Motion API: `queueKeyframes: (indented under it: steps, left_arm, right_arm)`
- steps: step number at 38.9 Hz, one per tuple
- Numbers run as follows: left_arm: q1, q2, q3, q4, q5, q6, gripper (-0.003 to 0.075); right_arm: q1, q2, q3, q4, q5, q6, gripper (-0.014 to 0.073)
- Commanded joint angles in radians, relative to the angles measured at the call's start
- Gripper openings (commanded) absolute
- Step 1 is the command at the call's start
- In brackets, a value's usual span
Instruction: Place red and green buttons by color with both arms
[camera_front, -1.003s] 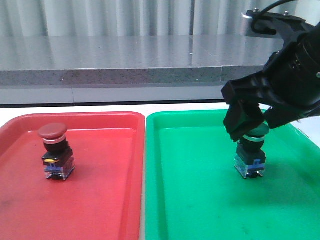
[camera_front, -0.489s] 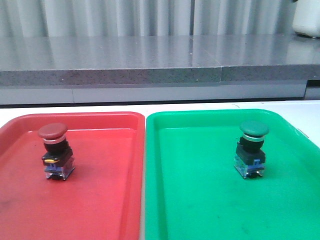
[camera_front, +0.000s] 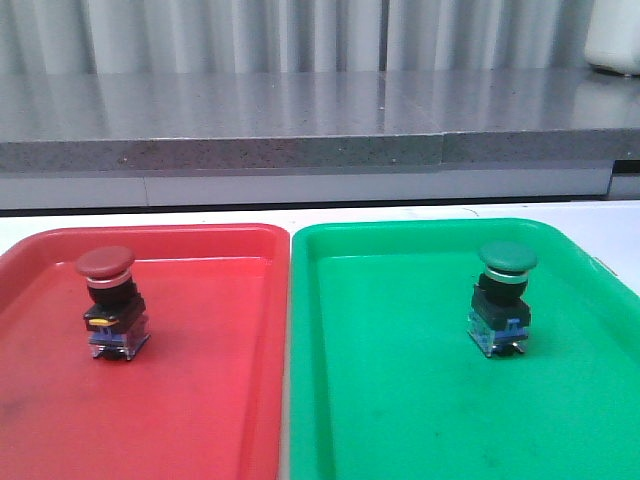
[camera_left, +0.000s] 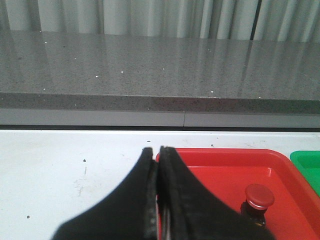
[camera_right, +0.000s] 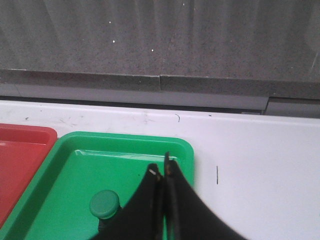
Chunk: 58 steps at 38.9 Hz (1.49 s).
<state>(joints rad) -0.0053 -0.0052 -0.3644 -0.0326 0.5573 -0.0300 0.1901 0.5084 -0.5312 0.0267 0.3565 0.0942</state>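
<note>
The red button (camera_front: 111, 303) stands upright in the red tray (camera_front: 200, 400). The green button (camera_front: 503, 297) stands upright in the green tray (camera_front: 400, 400). Neither arm shows in the front view. In the left wrist view my left gripper (camera_left: 156, 150) is shut and empty, raised over the near left rim of the red tray (camera_left: 220, 172), with the red button (camera_left: 259, 197) off to one side. In the right wrist view my right gripper (camera_right: 161, 167) is shut and empty above the green tray (camera_right: 100, 165), apart from the green button (camera_right: 104, 204).
A white tabletop (camera_front: 600, 215) surrounds the two trays, which lie side by side. A grey stone ledge (camera_front: 300, 120) with a curtain behind runs along the back. A white object (camera_front: 612, 40) stands at the far right of the ledge.
Earlier my right gripper was around the green button; it has let go and drawn out of the front view. Both buttons have stayed put.
</note>
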Motion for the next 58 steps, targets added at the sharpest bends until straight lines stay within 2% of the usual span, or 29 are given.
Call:
queueKeyframes:
  steps: [1, 6, 11, 51, 58]
  left_arm:
    - [0.001, -0.013, -0.025, -0.009, -0.081, -0.005, -0.002]
    - [0.001, -0.013, -0.025, -0.009, -0.081, -0.005, -0.002]
    - [0.001, -0.013, -0.025, -0.009, -0.081, -0.005, -0.002]
    - [0.001, -0.013, -0.025, -0.009, -0.081, -0.005, -0.002]
    - [0.001, -0.017, 0.057, -0.014, -0.169, -0.005, -0.002]
  right_arm:
    - [-0.007, -0.124, 0.076, -0.015, -0.111, -0.006, -0.0068]
    - [-0.007, -0.256, 0.164, -0.027, -0.106, -0.006, -0.0068]
    - [-0.007, -0.321, 0.18, -0.027, -0.105, -0.006, -0.0068]
    - [-0.007, -0.326, 0.18, -0.027, -0.105, -0.006, -0.0068]
    - [-0.007, -0.326, 0.18, -0.027, -0.105, -0.006, -0.0068]
